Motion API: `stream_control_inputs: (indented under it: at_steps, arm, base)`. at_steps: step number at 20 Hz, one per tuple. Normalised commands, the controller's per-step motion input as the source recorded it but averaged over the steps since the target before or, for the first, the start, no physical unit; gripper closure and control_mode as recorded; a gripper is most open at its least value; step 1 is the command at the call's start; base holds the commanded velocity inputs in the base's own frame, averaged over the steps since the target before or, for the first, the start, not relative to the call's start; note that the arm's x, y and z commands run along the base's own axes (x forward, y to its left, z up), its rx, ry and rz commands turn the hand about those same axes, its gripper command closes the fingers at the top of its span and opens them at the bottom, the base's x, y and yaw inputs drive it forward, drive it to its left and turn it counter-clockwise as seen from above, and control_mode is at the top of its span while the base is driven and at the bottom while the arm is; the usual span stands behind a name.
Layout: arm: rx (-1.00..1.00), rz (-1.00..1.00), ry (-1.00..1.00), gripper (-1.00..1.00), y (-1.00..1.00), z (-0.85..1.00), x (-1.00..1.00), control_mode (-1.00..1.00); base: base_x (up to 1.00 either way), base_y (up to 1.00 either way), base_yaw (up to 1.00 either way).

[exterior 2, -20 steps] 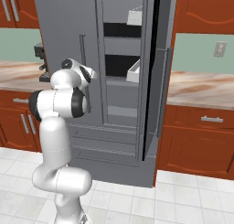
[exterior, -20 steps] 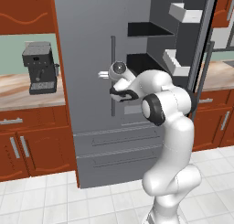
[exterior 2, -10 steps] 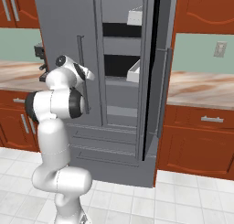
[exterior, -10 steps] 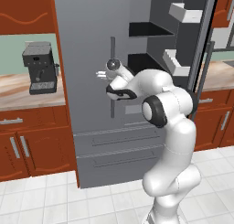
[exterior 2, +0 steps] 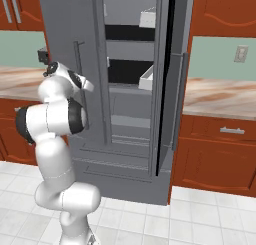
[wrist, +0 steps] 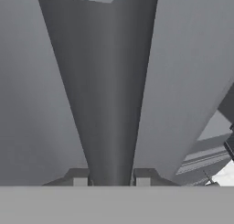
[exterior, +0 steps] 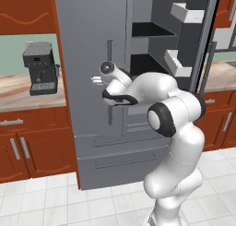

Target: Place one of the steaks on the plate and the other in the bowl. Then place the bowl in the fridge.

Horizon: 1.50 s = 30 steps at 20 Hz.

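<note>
The tall grey fridge (exterior: pixel 87 45) (exterior 2: pixel 65 29) stands in front of me, with its right upper door swung open and dark shelves showing inside. My gripper (exterior: pixel 97 79) (exterior 2: pixel 90 85) (wrist: pixel 111 181) is shut on the vertical bar handle (exterior: pixel 109 50) (exterior 2: pixel 78 54) (wrist: pixel 109 104) of the left upper door. In the hand view the bar runs up between the two fingertips (wrist: pixel 80 179). The steaks, the plate and the bowl are out of view.
A dark coffee machine (exterior: pixel 40 68) sits on the counter (exterior: pixel 18 96) left of the fridge. The open right door (exterior: pixel 209 40) carries white bins (exterior: pixel 186 12). Red-brown cabinets (exterior 2: pixel 220 154) flank the fridge under a second counter (exterior 2: pixel 220 96). The floor is white tile.
My hand has moved a little to the left on the handle, and the left door's edge has shifted slightly with it. The base has stayed put.
</note>
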Motion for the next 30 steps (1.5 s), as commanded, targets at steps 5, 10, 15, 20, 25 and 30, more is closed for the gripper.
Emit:
stream_control_inputs:
  at_steps: [5,10,15,20,25,30]
  arm:
    - [-0.11,-0.04,0.01,1.00,0.65,0.00,-0.26,-1.00]
    - [-0.04,-0.13,0.00,1.00,0.36,0.00,-0.02,-1.00]
    - [-0.02,-0.30,0.00,1.00,0.24,0.00,-0.41,-1.00]
    - [0.00,-0.28,0.00,1.00,0.17,0.00,-0.52,-1.00]
    - [-0.01,-0.21,-0.01,-1.00,0.16,0.03,-0.25,-1.00]
    - [0.00,-0.08,-0.02,-1.00,0.01,0.13,-0.35,-1.00]
  base:
    - [0.00,0.00,0.00]
    - [0.00,0.00,0.00]
    - [0.00,0.00,0.00]
    - [0.00,0.00,0.00]
    - [0.00,0.00,0.00]
    - [0.00,0.00,0.00]
